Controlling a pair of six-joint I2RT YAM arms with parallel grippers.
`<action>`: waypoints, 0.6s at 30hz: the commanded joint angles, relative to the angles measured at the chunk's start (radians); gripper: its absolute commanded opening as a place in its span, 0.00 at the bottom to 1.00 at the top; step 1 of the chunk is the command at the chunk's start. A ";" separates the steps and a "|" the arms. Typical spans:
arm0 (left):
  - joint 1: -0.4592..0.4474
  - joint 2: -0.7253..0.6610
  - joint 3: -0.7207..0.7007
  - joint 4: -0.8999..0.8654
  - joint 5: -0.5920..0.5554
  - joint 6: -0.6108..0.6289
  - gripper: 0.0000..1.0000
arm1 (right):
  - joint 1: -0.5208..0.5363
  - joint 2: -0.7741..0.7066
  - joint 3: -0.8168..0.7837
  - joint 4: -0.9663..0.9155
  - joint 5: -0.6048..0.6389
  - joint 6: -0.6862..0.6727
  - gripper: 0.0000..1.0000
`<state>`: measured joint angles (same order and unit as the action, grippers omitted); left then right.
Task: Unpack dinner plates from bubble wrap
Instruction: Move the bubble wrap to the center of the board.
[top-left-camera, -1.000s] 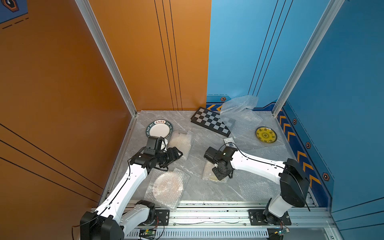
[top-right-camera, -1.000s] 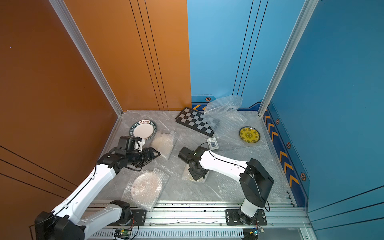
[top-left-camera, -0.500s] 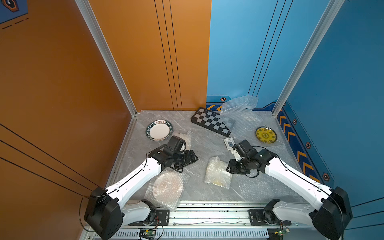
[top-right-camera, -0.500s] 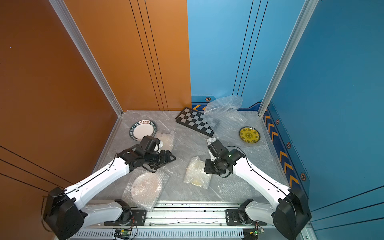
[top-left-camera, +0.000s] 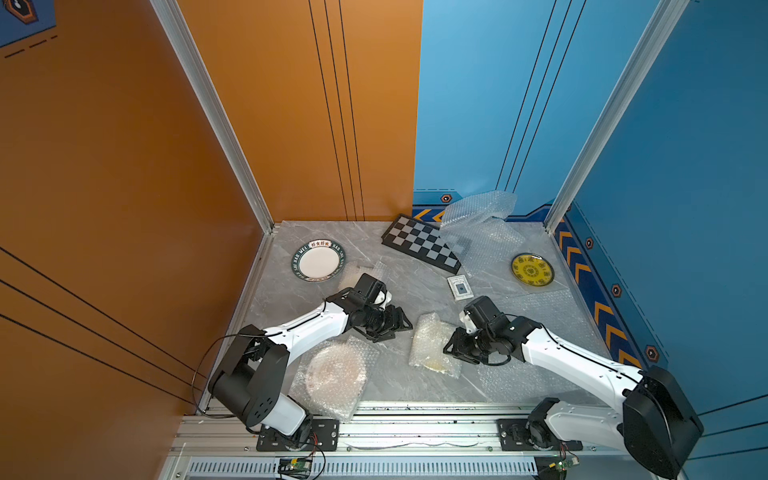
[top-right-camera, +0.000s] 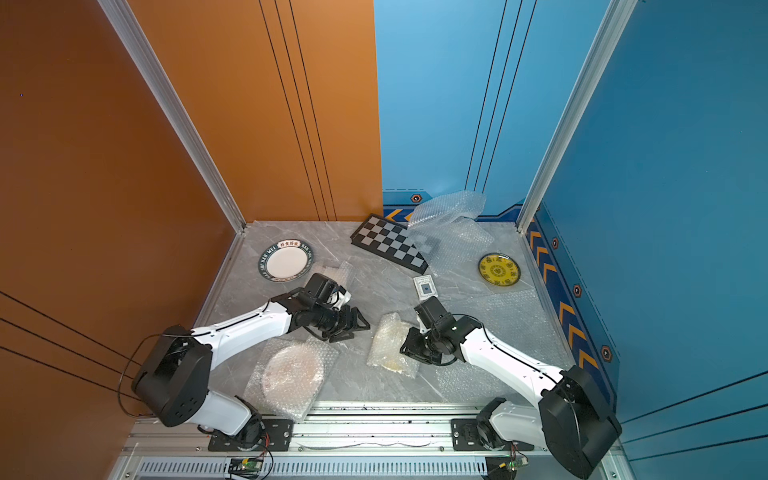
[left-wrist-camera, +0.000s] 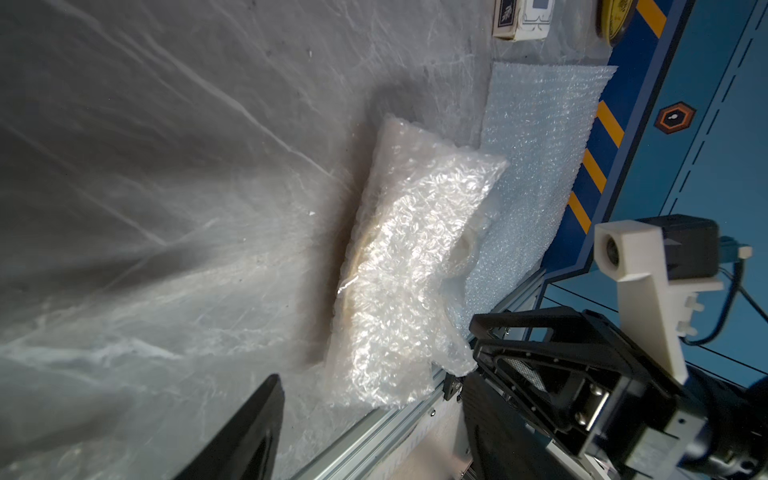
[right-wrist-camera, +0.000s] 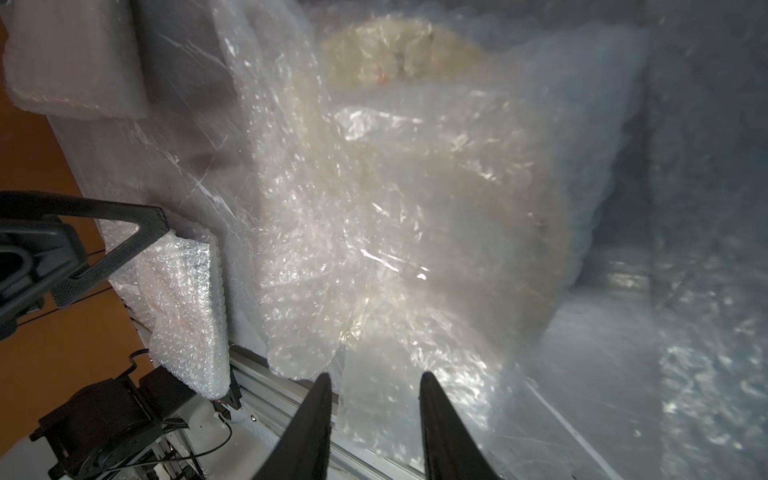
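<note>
Overhead stereo pair, close wrist views

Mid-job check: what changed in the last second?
The right gripper turned almost on the spot at the wrapped plate's right edge, and its jaws opened part way. The left gripper moved from near the green-lettered plate toward the wrapped plate's left side. Yellow plate and checkerboard stayed put.

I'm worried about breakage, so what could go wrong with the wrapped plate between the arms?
The right fingers sit at the loose bubble wrap edge; pulling it up could tip the wrapped plate out onto the table. The second wrapped plate lies at the front rail, so the left arm might knock it off.
</note>
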<state>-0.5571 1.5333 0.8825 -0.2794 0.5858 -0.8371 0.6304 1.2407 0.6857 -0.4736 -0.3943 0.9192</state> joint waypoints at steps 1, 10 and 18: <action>-0.015 0.039 -0.067 0.224 0.107 -0.037 0.69 | -0.022 0.027 -0.007 0.077 -0.033 0.054 0.38; -0.035 0.121 -0.225 0.566 0.098 -0.129 0.68 | -0.052 0.062 -0.027 0.081 -0.070 0.012 0.37; -0.023 0.238 -0.219 0.742 0.152 -0.179 0.60 | -0.037 0.098 -0.041 0.081 -0.037 0.021 0.36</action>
<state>-0.5816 1.7451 0.6666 0.3958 0.7132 -0.9955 0.5858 1.3315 0.6685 -0.3981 -0.4488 0.9405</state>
